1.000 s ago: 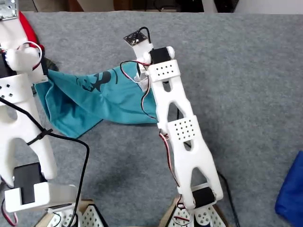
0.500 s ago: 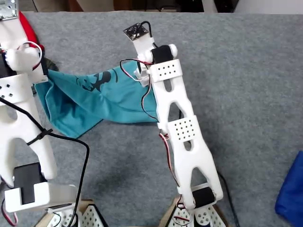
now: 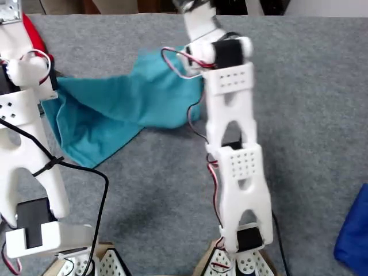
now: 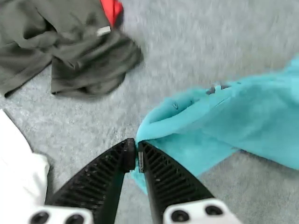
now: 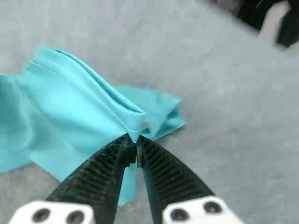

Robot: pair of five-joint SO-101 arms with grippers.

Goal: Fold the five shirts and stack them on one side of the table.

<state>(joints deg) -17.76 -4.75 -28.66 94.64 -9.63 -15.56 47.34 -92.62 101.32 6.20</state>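
High view: teal shirt [image 3: 115,109] stretched between both arms over the table [image 3: 299,115]; blue garment [image 3: 353,230] lies folded at the table's edge.
Left wrist view: left gripper [image 4: 136,154], jaws clenched on the shirt's edge; dark grey garment [image 4: 70,51] crumpled nearby.
Right wrist view: right gripper [image 5: 135,148], jaws clenched on a hem corner.
Assessment: only the blue garment appears folded, so the task is under way.

held shirt [image 3: 109,115] spans between left gripper [image 4: 136,156] and right gripper [image 5: 135,149], an edge in each | crumpled garments [image 4: 70,51] on table [image 3: 310,115] beyond left gripper
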